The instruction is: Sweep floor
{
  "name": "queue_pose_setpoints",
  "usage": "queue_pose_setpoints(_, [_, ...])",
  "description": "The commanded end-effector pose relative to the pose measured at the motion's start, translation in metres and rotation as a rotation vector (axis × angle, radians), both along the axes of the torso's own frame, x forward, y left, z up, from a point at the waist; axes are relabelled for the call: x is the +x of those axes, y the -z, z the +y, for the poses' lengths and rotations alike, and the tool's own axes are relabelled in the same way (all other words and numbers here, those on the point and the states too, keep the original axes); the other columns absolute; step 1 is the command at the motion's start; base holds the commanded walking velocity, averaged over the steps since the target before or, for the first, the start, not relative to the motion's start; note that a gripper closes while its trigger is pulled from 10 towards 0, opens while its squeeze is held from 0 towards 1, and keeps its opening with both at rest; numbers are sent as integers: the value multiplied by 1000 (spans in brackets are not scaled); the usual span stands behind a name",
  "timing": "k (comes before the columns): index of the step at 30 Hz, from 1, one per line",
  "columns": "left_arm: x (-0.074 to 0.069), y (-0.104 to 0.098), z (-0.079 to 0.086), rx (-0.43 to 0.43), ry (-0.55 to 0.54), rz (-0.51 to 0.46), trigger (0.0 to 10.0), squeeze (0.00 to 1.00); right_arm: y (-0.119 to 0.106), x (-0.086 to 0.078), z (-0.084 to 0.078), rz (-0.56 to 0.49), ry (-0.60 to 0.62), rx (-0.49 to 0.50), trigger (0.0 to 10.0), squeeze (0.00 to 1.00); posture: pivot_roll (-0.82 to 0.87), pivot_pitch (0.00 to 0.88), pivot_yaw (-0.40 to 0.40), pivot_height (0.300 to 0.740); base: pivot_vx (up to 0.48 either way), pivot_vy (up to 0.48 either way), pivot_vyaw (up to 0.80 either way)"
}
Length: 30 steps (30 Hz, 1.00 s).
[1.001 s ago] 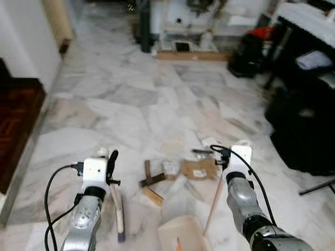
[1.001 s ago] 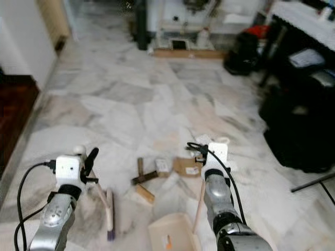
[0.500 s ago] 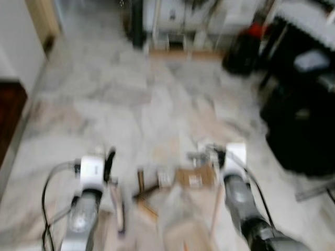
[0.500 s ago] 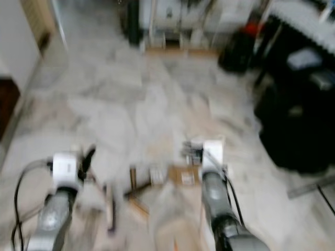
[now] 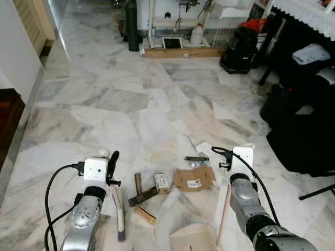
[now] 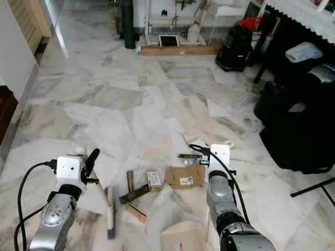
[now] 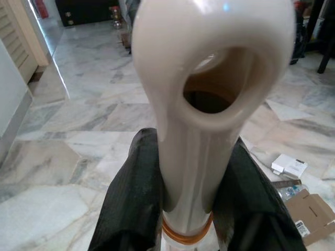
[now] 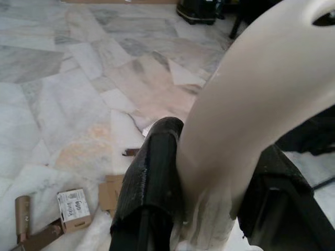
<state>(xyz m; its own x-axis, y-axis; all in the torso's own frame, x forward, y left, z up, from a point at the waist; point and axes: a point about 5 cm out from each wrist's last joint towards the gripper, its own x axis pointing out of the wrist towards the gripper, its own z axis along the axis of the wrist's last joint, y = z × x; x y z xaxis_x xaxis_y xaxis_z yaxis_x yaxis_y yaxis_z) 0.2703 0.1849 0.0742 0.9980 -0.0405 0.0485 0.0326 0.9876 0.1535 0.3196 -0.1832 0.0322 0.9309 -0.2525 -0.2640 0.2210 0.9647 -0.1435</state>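
Note:
My left gripper (image 7: 191, 172) is shut on the cream broom handle (image 7: 204, 130), whose top loop reaches above the fingers (image 7: 131, 204). The broom head (image 5: 120, 217) rests on the marble floor beside my left arm. The right gripper (image 8: 214, 172) is shut on the cream dustpan handle (image 8: 246, 104). Its wooden shaft (image 5: 223, 214) runs down to the beige dustpan (image 5: 192, 239) at the bottom edge. Between the two arms lies litter: a flat cardboard piece (image 5: 194, 178), a small box (image 5: 161, 183), wooden bits (image 5: 139, 191), a dark strip (image 5: 196, 158) and a white scrap (image 5: 204, 148).
Dark furniture and bags (image 5: 306, 130) crowd the right side, with a stand leg (image 5: 316, 191) on the floor there. A black vacuum (image 5: 239, 49), a wooden plank (image 5: 183, 52) and a black post (image 5: 131, 26) stand at the back. A dark wooden step (image 5: 8, 123) lies left.
The whole picture sharpened and shifted as the camera moved, and the far things sit slightly higher in view now. Both grippers keep their hold on the handles.

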Motion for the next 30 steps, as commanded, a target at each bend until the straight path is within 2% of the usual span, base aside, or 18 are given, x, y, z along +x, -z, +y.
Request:
queue_pose_setpoints(1, [-2,5,-2,1,21,35,10000,0,3,-2,-7,27,37,5,10000,0,55,81,-77,740,0,0,0])
queue_pose_setpoints(5, [-2,8,-4,-2,36,55,10000,0,2,-2,-9,21,54,25,10000,0,54,80,-77,740,0,0,0])
queue_pose_setpoints(10, [-2,10,-5,-8,49,71,10000,0,-13,4,-13,-101,75,3,10000,0,55,80,-78,740,0,0,0])
queue_pose_setpoints(16, [-2,10,-5,-9,58,74,10000,0,-21,7,-14,-150,73,-12,10000,0,55,80,-78,740,0,0,0])
queue_pose_setpoints(18, [-2,10,-5,-9,59,74,10000,0,-21,7,-14,-145,70,-16,10000,0,58,74,-75,740,0,0,0])
queue_pose_setpoints(21, [-1,10,-4,-9,61,75,10000,0,-12,5,-13,-68,75,-11,10000,0,58,73,-76,740,0,0,0])
queue_pose_setpoints(25, [-1,9,-4,-9,61,75,10000,0,-7,3,-12,-41,77,2,10000,0,60,73,-76,740,0,0,0])
queue_pose_setpoints(26, [-1,9,-3,-8,63,75,10000,0,1,-2,-10,22,77,6,10000,0,59,73,-73,740,0,0,0])
queue_pose_setpoints(28, [-1,8,-3,-8,66,75,10000,0,7,-5,-9,57,83,16,10000,0,59,73,-73,740,0,0,0])
queue_pose_setpoints(30, [-1,8,-3,-8,66,75,10000,0,8,-6,-9,60,87,24,10000,0,59,73,-73,740,0,0,0])
